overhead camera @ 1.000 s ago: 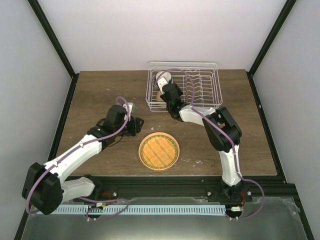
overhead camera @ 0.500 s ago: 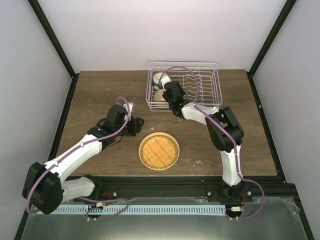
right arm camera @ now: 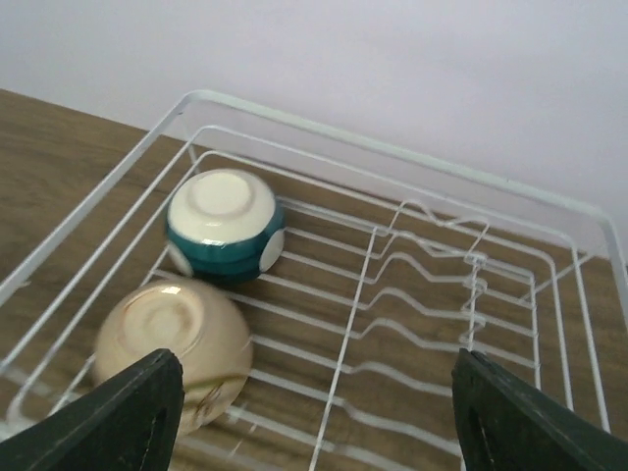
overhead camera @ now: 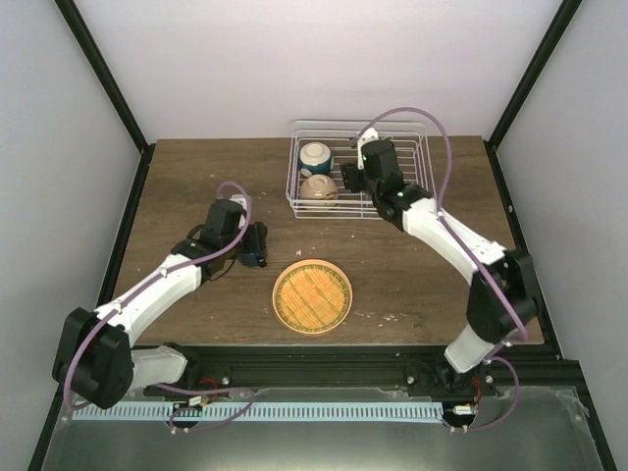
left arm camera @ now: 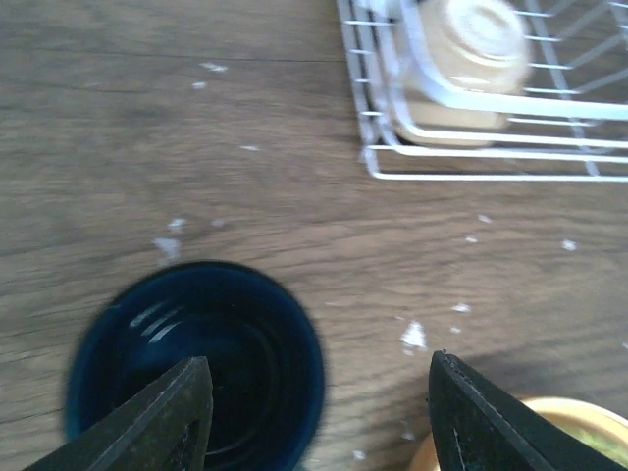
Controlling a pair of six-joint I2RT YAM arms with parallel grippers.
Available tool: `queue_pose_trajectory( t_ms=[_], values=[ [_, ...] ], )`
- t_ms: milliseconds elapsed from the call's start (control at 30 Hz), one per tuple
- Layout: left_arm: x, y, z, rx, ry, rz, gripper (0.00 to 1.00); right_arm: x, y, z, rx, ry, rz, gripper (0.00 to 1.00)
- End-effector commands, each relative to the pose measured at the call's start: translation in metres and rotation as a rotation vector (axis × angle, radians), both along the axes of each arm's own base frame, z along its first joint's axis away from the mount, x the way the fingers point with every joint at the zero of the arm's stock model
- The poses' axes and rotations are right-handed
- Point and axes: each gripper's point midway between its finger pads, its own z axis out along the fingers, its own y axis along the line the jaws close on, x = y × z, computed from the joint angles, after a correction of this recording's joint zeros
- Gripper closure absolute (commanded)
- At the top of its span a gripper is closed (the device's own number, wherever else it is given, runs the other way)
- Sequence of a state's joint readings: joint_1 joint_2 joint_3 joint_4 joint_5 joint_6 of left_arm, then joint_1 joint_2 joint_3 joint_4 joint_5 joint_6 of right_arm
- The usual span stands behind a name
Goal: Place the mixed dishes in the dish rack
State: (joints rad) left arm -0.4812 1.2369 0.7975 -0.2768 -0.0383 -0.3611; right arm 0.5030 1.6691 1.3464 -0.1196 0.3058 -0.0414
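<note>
Top external | right end effector [overhead camera: 350,175] opened, withdrawn | beige bowl [overhead camera: 318,189] in rack [overhead camera: 406,137]

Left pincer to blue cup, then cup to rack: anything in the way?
Nothing visible. The open left pincer hangs right over the blue cup, one finger over its mouth, one outside. Bare tabletop lies between cup and dish rack. A teal-banded bowl and a cream bowl sit at the rack's left end.

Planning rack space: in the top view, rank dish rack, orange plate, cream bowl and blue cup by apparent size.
dish rack
orange plate
cream bowl
blue cup, partly hidden, so unsure
</note>
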Motion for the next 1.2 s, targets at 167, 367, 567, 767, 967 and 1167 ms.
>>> queue_pose_trajectory(
  t_ms=[167,367,567,767,967,1167],
  values=[
    [0.014,0.08,-0.026,0.111,0.103,0.276,0.37,-0.084,-0.017,-0.027,0.157,0.185,0.016,0.25],
    [0.017,0.083,-0.046,0.118,0.152,0.276,0.38,-0.099,-0.021,-0.036,0.17,0.217,0.015,0.25],
    [0.023,0.074,-0.07,0.098,0.205,0.262,0.38,-0.104,-0.022,-0.039,0.176,0.224,0.017,0.25],
    [0.023,0.062,-0.094,0.066,0.265,0.225,0.77,-0.107,-0.022,-0.043,0.174,0.232,0.019,0.26],
    [0.019,0.057,-0.087,0.024,0.246,0.206,1.0,-0.108,-0.015,-0.047,0.192,0.243,0.049,0.27],
    [0.016,0.028,-0.048,-0.14,0.139,0.07,1.0,-0.118,0.022,-0.044,0.318,0.262,0.237,0.27]
  ],
)
